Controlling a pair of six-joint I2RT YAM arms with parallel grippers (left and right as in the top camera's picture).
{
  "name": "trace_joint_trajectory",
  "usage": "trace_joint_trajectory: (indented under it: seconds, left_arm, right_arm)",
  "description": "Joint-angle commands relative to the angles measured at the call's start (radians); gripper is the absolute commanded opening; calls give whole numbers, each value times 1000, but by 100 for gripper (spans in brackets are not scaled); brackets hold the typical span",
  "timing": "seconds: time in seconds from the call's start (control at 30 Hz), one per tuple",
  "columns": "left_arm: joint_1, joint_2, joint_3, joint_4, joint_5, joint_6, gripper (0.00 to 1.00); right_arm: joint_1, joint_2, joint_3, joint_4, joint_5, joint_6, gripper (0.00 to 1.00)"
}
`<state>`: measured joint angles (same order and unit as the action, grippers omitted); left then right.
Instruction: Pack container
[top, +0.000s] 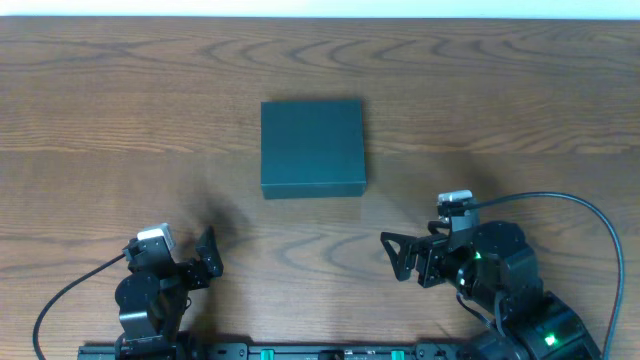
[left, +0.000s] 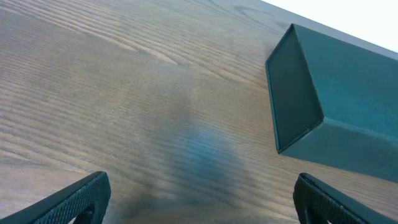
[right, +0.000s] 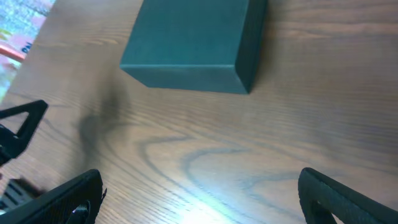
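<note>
The box (top: 313, 147) is sitting shut just toward 12 o'clock from the middle of the tabletop (top: 100, 120), dark green, matte, square and shallow. Its contents are hidden, so packing is looking either finished or unstarted. The left gripper (top: 209, 253) at 7 o'clock and the right gripper (top: 392, 257) at 4 o'clock are hanging wide open, gripping nothing.

Matte black all over, both of them: the left arm (top: 150, 300) wears a pale grey camera block (top: 155, 240), the right arm (top: 505, 275) likewise, with green lights (top: 548, 341) glowing (two spots at least). A thin black cable (top: 560, 197) loops off the right; the fingers (left: 81, 198) are finely ribbed.
</note>
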<state>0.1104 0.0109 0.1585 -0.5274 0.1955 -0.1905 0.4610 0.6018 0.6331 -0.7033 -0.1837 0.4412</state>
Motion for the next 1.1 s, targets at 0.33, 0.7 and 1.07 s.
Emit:
trace_joint_trajectory:
  seconds: [0.33, 0.7, 1.07]
  left_arm:
    - [0, -6, -14, 2, 4, 3, 95]
    - [0, -6, -14, 2, 4, 3, 95]
    - [0, -6, -14, 2, 4, 3, 95]
  right_arm:
    - [-6, -335, -285, 28, 214, -282, 99]
    - [-11, -597, -479, 63, 202, -257, 100]
    - [-13, -596, -479, 63, 198, -255, 99]
